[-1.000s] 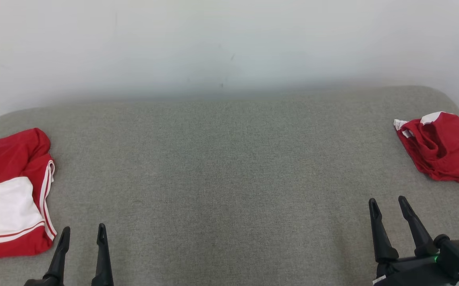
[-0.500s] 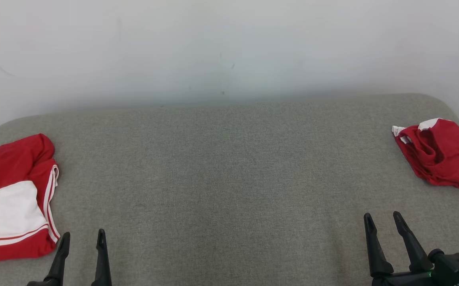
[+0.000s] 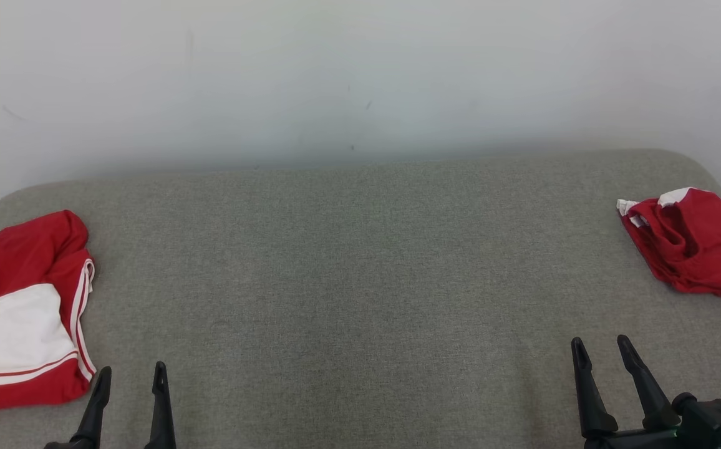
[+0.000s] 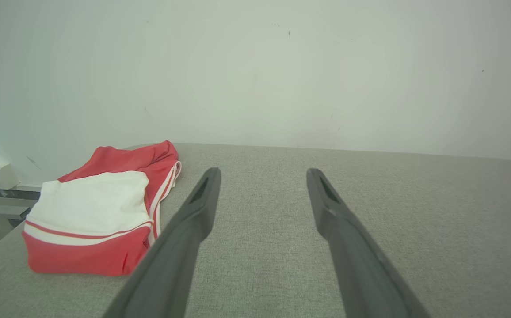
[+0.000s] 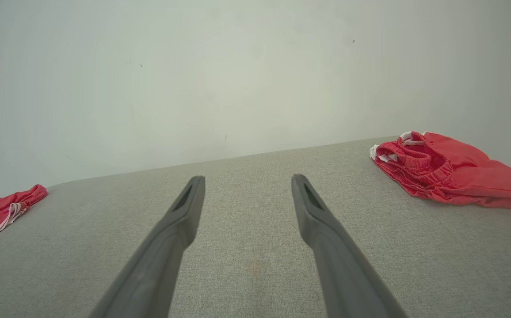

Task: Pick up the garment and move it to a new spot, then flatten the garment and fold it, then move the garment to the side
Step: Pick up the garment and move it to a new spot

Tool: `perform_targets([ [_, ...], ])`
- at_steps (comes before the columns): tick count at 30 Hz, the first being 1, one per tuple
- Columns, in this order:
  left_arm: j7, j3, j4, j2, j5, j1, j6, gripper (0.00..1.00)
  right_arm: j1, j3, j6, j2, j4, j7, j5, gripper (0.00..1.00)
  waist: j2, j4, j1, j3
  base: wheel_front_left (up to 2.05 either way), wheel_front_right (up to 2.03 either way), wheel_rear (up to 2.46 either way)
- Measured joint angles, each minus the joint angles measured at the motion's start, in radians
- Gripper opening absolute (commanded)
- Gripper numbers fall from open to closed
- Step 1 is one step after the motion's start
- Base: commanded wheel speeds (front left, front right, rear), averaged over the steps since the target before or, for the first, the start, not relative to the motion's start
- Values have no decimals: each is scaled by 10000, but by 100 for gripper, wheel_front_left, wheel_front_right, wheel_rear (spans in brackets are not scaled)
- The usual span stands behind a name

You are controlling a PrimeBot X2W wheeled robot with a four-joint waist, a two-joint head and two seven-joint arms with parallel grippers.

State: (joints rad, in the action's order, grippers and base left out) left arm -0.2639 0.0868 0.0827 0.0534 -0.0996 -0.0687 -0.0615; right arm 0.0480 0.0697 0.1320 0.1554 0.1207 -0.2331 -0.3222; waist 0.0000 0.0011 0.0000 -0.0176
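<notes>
A: What differs from 1 second ago?
B: The head camera has tipped, so the pad (image 3: 348, 262), the wall (image 3: 360, 75) and both red pieces sit a little lower in the head view. Neither piece has moved on the pad. The right gripper (image 3: 600, 340) has dropped further down that view than the rest, so it has drawn back slightly. The left gripper (image 3: 133, 368) shifted only with the picture.
A: How do the arms stand?
B: Both are low at the pad's near edge, left at the lower left and right at the lower right, with fingers pointing toward the wall.
A: And the jaws?
B: Both grippers are spread wide and empty, the 2 fingers of each well apart and touching no cloth.
A: Where is the garment?
B: The garment (image 3: 20, 312) lies folded at the pad's left end, white panel up and stripes along its edge, just beside the left gripper. A crumpled red heap (image 3: 697, 249) lies at the right end, apart from the right gripper.
</notes>
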Motion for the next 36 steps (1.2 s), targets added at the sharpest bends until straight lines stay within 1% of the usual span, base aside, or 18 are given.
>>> perform_targets([
  [7,0,-13,40,-2,31,39,-19,100,46,25,0,2,10,17,-12,100,0,164,0,36,0,0,0],
  [14,0,-2,115,50,105,241,-82,100,111,31,0,-40,75,27,-25,100,1,807,0,86,0,0,0],
  [18,0,86,201,104,100,261,-88,100,143,69,0,-100,117,-19,-29,100,0,1347,0,124,0,0,0],
  [22,0,128,199,94,77,244,-2,100,138,73,0,-90,136,-35,-25,100,1,1985,0,168,0,0,0],
  [36,0,313,174,46,-161,139,234,100,-79,171,0,115,44,140,56,100,1,4275,2,414,0,0,0],
])
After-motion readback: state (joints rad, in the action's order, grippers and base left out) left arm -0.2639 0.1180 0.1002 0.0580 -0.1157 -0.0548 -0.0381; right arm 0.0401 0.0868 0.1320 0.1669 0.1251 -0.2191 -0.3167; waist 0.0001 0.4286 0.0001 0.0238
